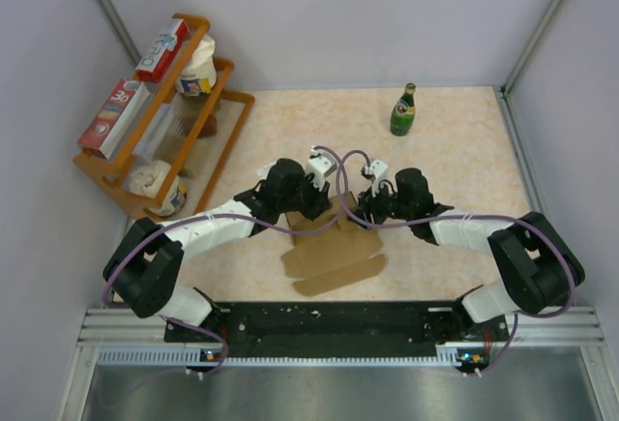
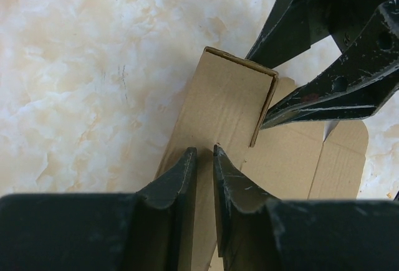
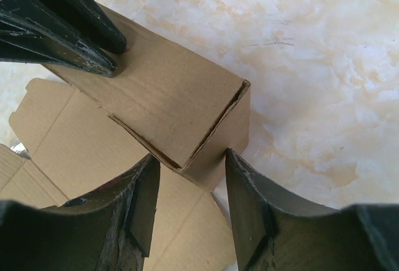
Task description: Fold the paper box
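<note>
The left hand (image 2: 204, 151) has its scuffed black fingers drawn almost together, tips at the raised corrugated panel; whether they pinch it I cannot tell. The right hand (image 3: 190, 159) is spread, straddling that panel's square corner. The brown paper box (image 1: 334, 256) lies partly flat on the marbled counter (image 1: 455, 140), between both arms.

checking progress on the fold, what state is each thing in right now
paper box: half folded, one side wall raised, other flaps lying flat
left fingers: nearly shut, tips on the raised wall
right fingers: spread around the wall's end, grip unclear
bottle: upright, away from the box
rack: standing, shelves loaded
</note>
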Controlling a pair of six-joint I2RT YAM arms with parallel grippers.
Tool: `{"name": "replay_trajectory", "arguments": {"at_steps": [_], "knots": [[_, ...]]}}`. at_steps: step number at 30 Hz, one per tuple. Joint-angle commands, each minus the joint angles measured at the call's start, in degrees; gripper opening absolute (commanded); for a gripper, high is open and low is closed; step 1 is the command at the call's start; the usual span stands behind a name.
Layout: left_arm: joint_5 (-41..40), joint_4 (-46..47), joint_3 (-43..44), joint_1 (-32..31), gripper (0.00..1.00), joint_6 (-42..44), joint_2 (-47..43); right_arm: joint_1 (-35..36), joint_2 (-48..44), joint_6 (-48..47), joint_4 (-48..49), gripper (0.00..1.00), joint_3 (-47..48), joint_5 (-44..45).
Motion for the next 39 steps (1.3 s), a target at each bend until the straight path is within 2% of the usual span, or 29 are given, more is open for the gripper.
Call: {"name": "replay_trajectory", "arguments": {"at_steps": [1,9,18,39], "knots": [[0.7,-0.8,1.5,-0.1,0.22,-0.8,-0.2,0.6,0.6,-1.1,6.3,0.46,-0.9,-1.2],[1.2,-0.5,2.1,0.3,0.24,-1.3,0.5,0.6,1.9,-1.1,10.2,0.46,-1.7,-2.0],[1.2,-0.5,2.7,0.5,0.33,-1.7,-0.1,0.6,3.6,-1.0,13.8,0.46,-2.3,-2.8],[0.2,-0.6,3.3,1.6,0.36,-2.7,-0.4,0.7,7.7,0.3,20.0,0.45,-2.4,-4.6]]}}
